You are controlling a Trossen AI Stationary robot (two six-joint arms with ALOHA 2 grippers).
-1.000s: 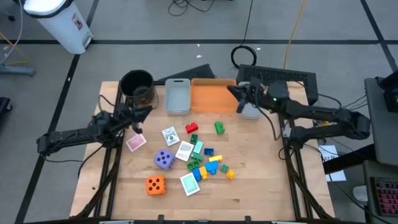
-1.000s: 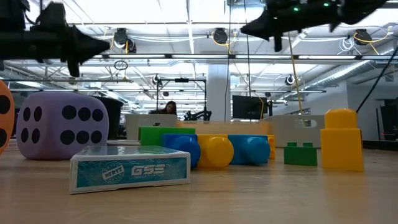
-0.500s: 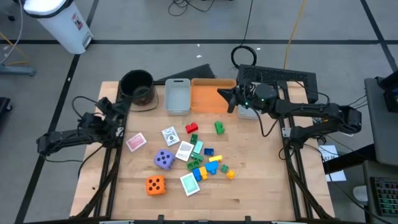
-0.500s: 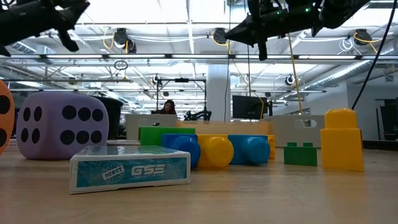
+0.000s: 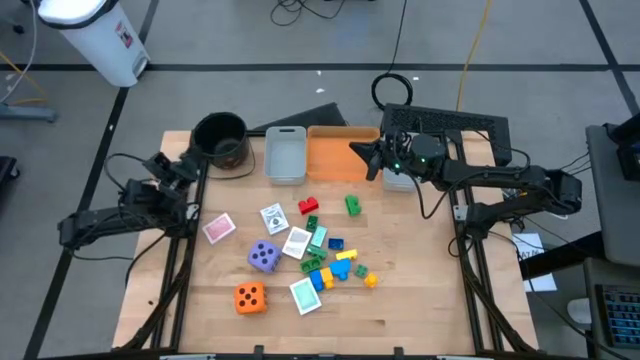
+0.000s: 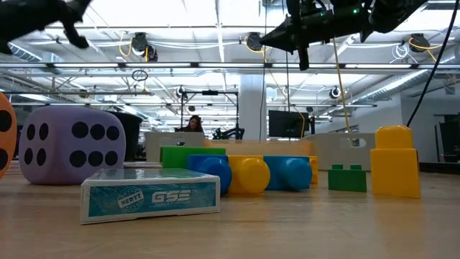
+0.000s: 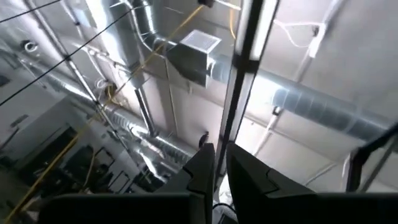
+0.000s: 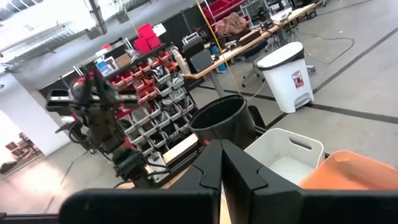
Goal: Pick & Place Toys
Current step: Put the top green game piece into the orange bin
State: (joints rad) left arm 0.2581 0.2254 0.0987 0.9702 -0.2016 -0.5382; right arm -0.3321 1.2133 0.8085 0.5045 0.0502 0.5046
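Right gripper (image 5: 356,152) closed, empty, held above the orange bin (image 5: 336,154). Left gripper (image 5: 187,160) nearly closed, empty, near the black pot (image 5: 220,139); toys untouched

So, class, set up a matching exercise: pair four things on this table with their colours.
Things:
1. Die nearest the table's front edge
2. Die beside the cards
3. Round pot
4. Bin next to the pot

Colours:
A. grey
B. orange
C. black
D. purple

Pairs: 1-B, 2-D, 3-C, 4-A
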